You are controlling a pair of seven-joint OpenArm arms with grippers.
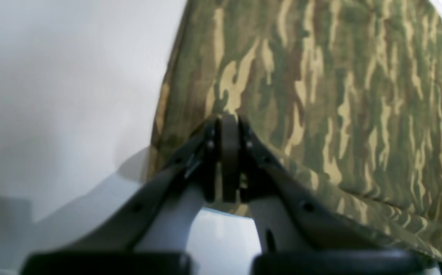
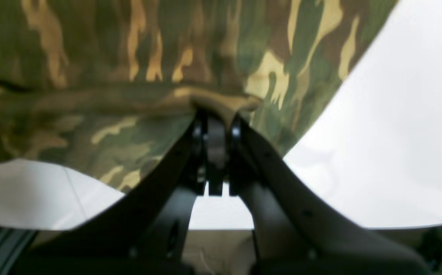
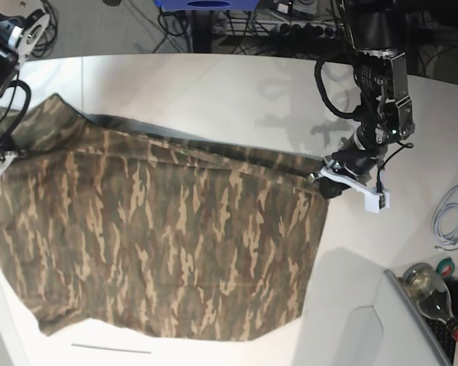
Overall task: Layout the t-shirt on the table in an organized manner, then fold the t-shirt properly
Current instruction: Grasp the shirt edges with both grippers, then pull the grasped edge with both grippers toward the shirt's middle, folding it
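**Both pincers clamped, camouflage shirt stretched wide**

Nearest the lens in the left wrist view: dark fingers [image 1: 209, 168] of the left gripper [image 1: 228, 118], pressed together on the hem of the t-shirt [image 1: 320, 95], cloth pinched right at the tips. Same story at the right gripper [image 2: 216, 114]: jaws closed tight, a bunched tan-and-olive fold of fabric caught between them.

From the base camera, t-shirt [image 3: 168, 236] spread across the white table [image 3: 214, 84], reaching from the left edge of that view almost to the arm on its right. Left gripper [image 3: 326, 174] holding the corner at the view's right; right arm [image 3: 4, 76] at the far left, its pinch point hard to make out there, hidden against cloth and frame edge. Upper edge of the shirt drawn into a taut line between the two holds, apparently lifted a little off the surface, with the body of the garment draping down toward the camera and lying mostly flat.

Likely reason for the two-point hold: tension along one edge, so wrinkles pull out and the shirt settles square before any folding. Layout stage by the look of it, folding not yet begun. Off to the lower right, a bottle [image 3: 431, 288] and a white cable [image 3: 450, 221], well apart from the cloth.
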